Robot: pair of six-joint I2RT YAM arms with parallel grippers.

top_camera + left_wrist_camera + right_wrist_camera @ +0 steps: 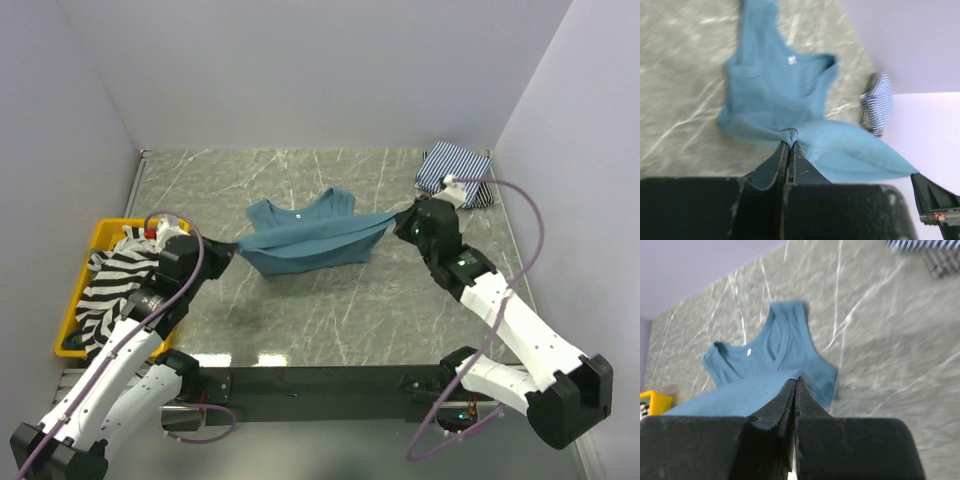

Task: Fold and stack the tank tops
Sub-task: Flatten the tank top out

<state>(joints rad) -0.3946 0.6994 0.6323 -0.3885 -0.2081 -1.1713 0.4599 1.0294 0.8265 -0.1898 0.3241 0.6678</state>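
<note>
A teal-blue tank top lies mid-table with its lower hem lifted and stretched between both grippers. My left gripper is shut on the hem's left corner. My right gripper is shut on the right corner. The straps and neckline rest flat on the table. A folded pinstriped tank top sits at the back right. A black-and-white striped tank top fills the yellow bin at the left.
The grey marbled table is walled on three sides. The yellow bin stands close beside my left arm. Cables loop over both arms.
</note>
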